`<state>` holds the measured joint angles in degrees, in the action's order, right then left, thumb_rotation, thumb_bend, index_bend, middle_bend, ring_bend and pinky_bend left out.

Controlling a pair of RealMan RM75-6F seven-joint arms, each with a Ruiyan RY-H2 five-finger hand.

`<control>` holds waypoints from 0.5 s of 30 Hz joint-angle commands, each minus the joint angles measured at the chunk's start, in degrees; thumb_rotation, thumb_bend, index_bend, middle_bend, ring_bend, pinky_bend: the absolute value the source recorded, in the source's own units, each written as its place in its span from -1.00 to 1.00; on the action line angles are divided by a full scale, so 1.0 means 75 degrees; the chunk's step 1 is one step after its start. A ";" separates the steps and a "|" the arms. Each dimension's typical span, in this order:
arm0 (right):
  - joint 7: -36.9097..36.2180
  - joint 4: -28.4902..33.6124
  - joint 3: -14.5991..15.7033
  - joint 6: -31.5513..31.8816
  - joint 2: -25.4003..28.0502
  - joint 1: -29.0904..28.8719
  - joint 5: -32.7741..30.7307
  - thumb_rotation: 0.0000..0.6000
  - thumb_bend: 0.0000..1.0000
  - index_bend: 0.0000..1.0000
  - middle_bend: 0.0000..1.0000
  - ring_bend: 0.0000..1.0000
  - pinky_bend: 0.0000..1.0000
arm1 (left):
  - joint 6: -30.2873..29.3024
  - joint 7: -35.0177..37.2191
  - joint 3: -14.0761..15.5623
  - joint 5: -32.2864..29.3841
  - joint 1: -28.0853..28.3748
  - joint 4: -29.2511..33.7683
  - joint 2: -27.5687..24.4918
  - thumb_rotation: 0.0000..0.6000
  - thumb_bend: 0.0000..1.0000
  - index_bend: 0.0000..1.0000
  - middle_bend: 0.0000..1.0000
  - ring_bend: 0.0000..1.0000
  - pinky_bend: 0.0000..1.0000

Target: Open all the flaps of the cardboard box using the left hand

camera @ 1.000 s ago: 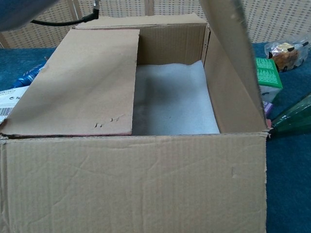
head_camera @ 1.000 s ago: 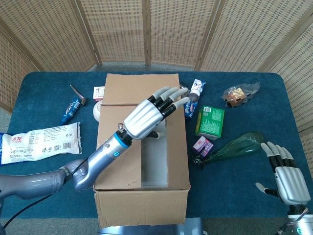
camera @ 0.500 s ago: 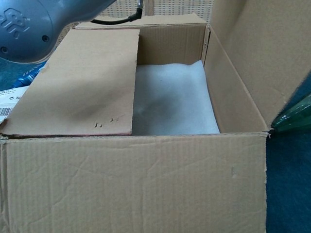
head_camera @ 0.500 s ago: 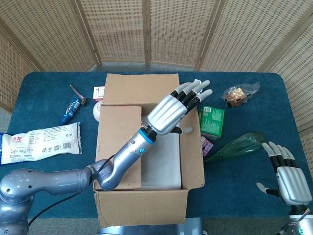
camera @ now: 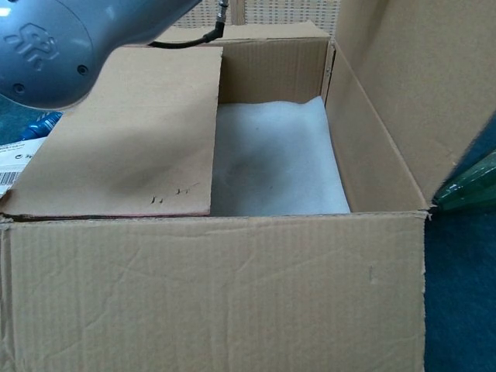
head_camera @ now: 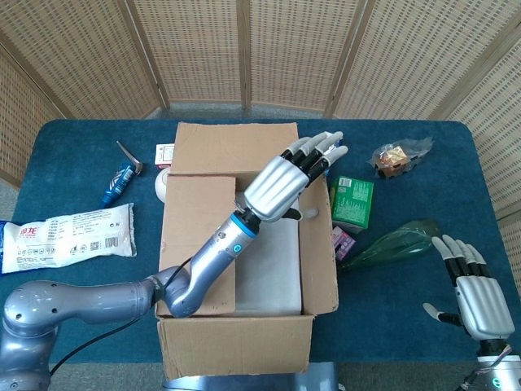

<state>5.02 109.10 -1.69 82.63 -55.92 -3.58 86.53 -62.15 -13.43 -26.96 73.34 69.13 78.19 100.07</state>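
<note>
Right now the left hand [head_camera: 286, 177] is hovering over the far right part of the cardboard box [head_camera: 236, 334], fingers stretched out together and holding nothing. The box is sitting mid-counter [head_camera: 73, 293], its long axis running from the near edge toward the back screen.

The right flap [head_camera: 319, 252] is leaning outward over the green carton [head_camera: 352, 202] side. The left flap [head_camera: 198, 236] is lying flat across the left half of the opening; the chest view is showing it level over the white lining [camera: 271, 167]. The far flap [head_camera: 234, 147] appears to be open, though I cannot be certain from here.

By my reckoning the left flap is next. Its free edge is running lengthwise down the middle of the box, just to the left of and below the hand, so the hand is needing to cross back leftward and get fingertips under that edge.

The right hand [head_camera: 476, 297] is resting well away at the near right corner of the counter, fingers spread, holding nothing, beside the green bottle [head_camera: 391, 244]. The left hand is much the nearer.
</note>
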 commanded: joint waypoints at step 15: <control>-0.0068 -0.0012 0.0010 -0.0007 0.0032 0.0016 -0.0055 1.00 -1.00 -1.00 -1.00 -1.00 -1.00 | 0.0543 -0.0651 0.0035 -0.0642 0.0709 -0.0717 0.0754 1.00 -0.96 -1.00 -1.00 -1.00 -0.69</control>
<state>4.51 109.02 -1.63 82.56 -55.69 -3.48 86.10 -58.91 -17.54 -27.32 69.30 74.58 72.17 106.06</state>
